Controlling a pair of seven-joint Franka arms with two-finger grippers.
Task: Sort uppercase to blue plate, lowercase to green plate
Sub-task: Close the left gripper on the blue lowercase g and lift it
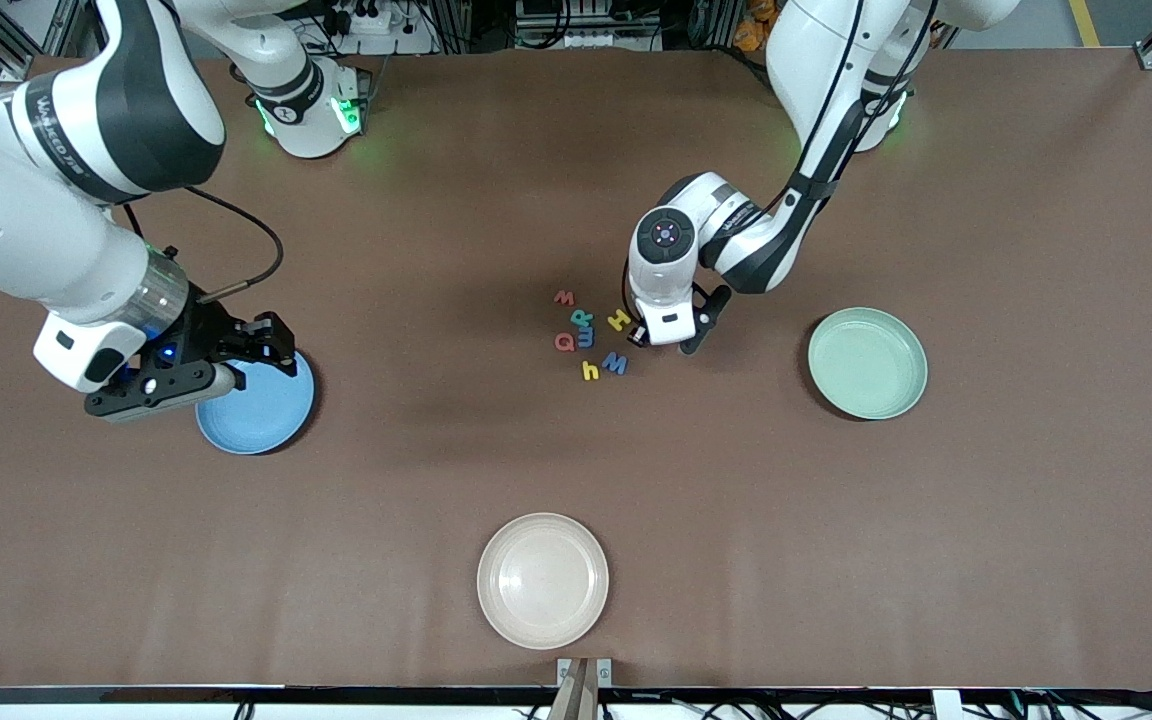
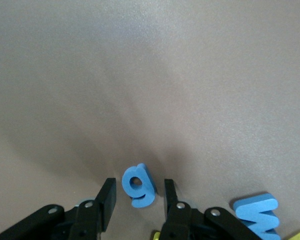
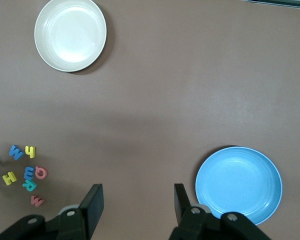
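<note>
Down at the table among the scattered foam letters, left gripper [image 2: 137, 200] with fingers narrowed around the blue g [image 2: 138, 185], not clearly pinching it — blue W [image 2: 258, 215] just beside. Above the blue plate's [image 1: 271, 415] edge, right gripper [image 3: 137, 205] with fingers parted, holding nothing. Near the left arm's end, the green plate [image 1: 868, 362]; nearest the front camera, 1 cream plate [image 1: 542, 580].

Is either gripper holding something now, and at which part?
Not yet. The left gripper is low at the letter pile, its jaws flanking the blue g without visible contact. The right gripper, over the blue plate, is empty.
</note>
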